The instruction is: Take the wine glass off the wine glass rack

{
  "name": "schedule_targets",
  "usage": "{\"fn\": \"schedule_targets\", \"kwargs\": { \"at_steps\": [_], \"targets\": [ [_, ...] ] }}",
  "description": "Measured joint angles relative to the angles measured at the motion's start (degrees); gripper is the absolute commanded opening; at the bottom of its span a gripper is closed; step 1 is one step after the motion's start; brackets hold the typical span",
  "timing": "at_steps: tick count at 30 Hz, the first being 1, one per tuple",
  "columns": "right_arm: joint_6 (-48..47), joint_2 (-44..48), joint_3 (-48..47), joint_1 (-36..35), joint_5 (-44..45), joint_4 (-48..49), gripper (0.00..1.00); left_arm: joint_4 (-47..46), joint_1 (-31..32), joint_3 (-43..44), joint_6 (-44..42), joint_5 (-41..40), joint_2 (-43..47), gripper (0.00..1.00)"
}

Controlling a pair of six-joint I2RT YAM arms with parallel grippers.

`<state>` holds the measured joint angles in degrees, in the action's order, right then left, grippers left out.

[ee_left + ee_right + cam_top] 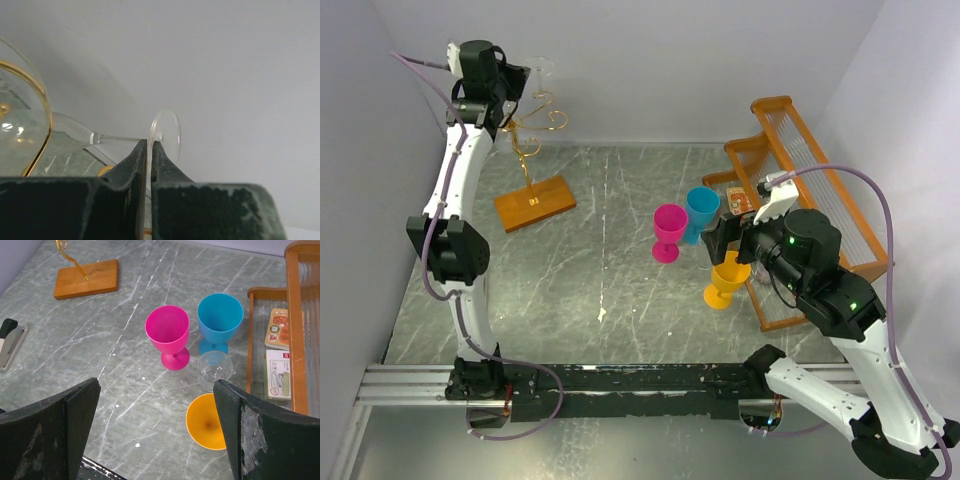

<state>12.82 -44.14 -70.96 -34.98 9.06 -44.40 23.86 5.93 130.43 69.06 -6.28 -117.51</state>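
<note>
The left pincer is closed tight on the rim of the wine glass's foot; the glass is best drawn slowly clear of the wine glass rack's scrolled arms.

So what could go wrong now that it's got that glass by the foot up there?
1. The left gripper pinches the thin foot of the wine glass with just its fingertips, right at the edge. The glass could slip or twist, or the foot might crack.
2. The glass sits close to the curly arms of the wine glass rack. If it catches the wire, the slim stand might tip.
</note>
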Motion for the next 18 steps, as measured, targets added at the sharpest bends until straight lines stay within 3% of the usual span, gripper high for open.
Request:
{"fn": "schedule_targets", "kwargs": {
  "at_steps": [13,18],
  "targets": [
    [0.39,0.02,0.35,0.00,-0.37,0.37,0.98,-10.29,4.04,-0.61,1.49,9.81,-1.49,0.07],
    [1.81,0.02,0.66,0.00,-1.40,1.01,0.98,-14.03,5.70,-4.61,2.32,14.58,2.58,0.07]
  ]
}}
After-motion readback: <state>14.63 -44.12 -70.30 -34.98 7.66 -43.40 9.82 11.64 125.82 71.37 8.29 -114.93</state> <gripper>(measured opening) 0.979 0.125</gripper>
